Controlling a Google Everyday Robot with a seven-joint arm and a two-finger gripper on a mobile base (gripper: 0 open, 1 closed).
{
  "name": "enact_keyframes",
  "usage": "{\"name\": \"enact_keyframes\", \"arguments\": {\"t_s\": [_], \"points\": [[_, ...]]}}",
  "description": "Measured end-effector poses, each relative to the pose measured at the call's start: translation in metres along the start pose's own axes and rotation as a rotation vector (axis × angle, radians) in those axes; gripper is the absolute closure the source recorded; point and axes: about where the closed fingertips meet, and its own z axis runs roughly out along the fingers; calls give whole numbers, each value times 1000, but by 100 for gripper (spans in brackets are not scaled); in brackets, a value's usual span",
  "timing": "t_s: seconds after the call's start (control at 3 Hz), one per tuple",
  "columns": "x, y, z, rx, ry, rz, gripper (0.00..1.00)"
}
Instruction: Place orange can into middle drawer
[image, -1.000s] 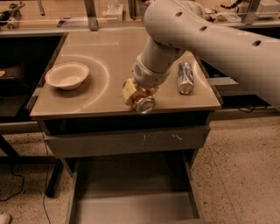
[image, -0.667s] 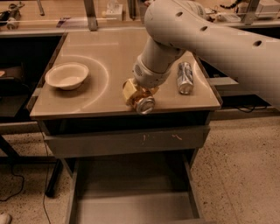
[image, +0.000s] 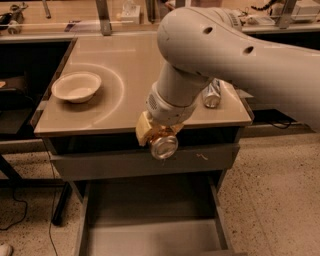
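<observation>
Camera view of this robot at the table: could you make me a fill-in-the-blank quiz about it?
1. The gripper is shut on a small orange-brown drink can whose ____ end faces the camera.
2. The round white bowl on the beige table top is ____.
3. Below, the wide grey metal drawer stands ____, not closed.
Missing words: silver; empty; open.

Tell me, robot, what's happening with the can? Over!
Gripper shut on orange can, out over the table's front edge. Middle drawer open below. No obstacle seen between them.
</observation>
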Motion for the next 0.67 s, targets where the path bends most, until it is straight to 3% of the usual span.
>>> {"name": "enact_keyframes", "arguments": {"t_s": [0.33,0.67], "points": [[51,24,3,0,42,73,100],[51,24,3,0,41,72,100]]}}
